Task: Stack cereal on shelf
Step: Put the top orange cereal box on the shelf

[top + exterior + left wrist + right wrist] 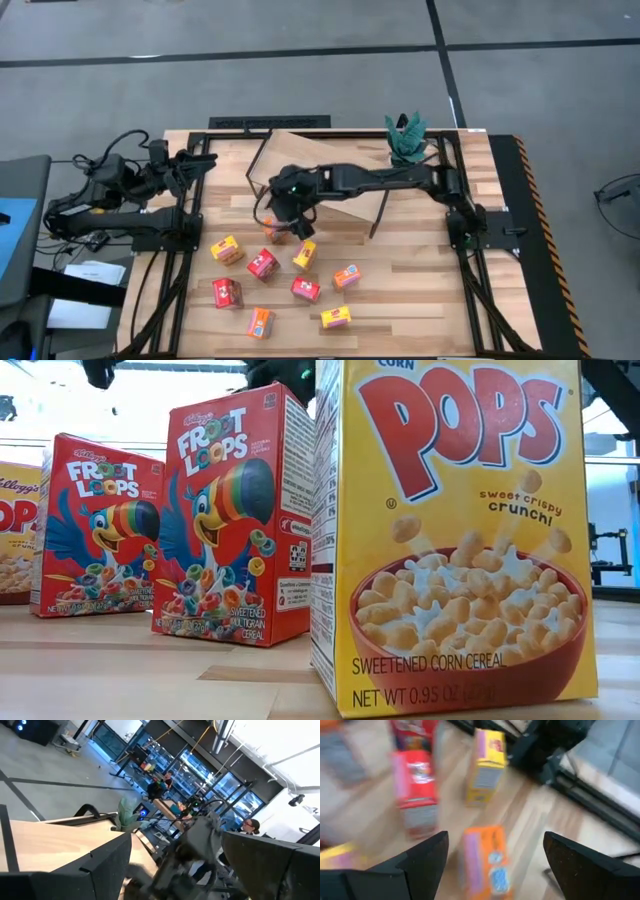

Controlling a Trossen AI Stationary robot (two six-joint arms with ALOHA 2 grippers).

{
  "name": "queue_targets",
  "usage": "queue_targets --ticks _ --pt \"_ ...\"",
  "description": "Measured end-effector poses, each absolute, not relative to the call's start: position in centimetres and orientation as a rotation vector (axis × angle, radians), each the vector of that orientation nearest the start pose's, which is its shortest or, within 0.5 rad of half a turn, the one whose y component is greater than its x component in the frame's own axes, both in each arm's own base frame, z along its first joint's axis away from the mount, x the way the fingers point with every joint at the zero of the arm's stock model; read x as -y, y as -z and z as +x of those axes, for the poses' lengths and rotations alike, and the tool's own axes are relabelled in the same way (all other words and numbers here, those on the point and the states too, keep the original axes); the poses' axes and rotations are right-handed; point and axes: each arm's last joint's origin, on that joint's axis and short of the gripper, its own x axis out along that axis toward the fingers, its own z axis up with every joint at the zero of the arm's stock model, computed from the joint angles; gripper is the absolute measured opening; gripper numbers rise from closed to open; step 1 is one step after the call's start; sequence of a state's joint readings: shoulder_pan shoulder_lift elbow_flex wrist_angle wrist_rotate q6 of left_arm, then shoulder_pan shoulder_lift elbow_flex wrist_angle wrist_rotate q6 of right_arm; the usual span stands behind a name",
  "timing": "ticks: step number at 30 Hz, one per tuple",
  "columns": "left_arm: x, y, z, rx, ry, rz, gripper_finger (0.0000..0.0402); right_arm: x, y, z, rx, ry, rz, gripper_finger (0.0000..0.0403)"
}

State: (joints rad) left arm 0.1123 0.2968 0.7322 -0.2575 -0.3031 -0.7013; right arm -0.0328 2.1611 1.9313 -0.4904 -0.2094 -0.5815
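Observation:
Several small cereal boxes in red, orange and yellow lie scattered on the near half of the plank table [420,300], among them a red one [263,264] and a yellow one [305,254]. The shelf [320,165], a light-wood board on thin black legs, stands askew at the far middle. My right gripper [285,222] reaches out over the table's middle, slanting down. It is open above an orange box [487,865] that lies on the table, its fingers [420,860] still well higher than the box. My left gripper [200,165] waits open at the far left, pulled back.
A green plant [405,140] stands at the far right corner beside the shelf. In the low view two red boxes [230,510] and a yellow box [450,530] stand upright close to the near edge. Bare wood lies at the near right.

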Motion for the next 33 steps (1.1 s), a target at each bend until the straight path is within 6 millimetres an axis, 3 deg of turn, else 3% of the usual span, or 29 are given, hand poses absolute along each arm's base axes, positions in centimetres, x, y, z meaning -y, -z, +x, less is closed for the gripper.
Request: queue_targets --ticks 5,18,23,33 --pt "-1.5 -35.5 5.7 0.313 -0.338 -0.725 0.0300 0.4 -24.0 49.5 -0.744 -0.310 -0.541 0.0355" --pt "-1.7 -35.3 5.8 0.313 -0.390 -0.727 0.0300 0.9 -23.9 49.4 -0.763 -0.327 -0.605 0.0351" --pt "-1.7 -35.3 5.8 0.312 -0.390 -0.728 0.0300 0.9 -21.9 49.7 -0.814 -0.346 -0.597 0.0347" --pt "-1.7 -35.3 5.8 0.310 -0.394 -0.725 0.0300 0.9 -21.6 49.9 -0.811 -0.343 -0.595 0.0340"
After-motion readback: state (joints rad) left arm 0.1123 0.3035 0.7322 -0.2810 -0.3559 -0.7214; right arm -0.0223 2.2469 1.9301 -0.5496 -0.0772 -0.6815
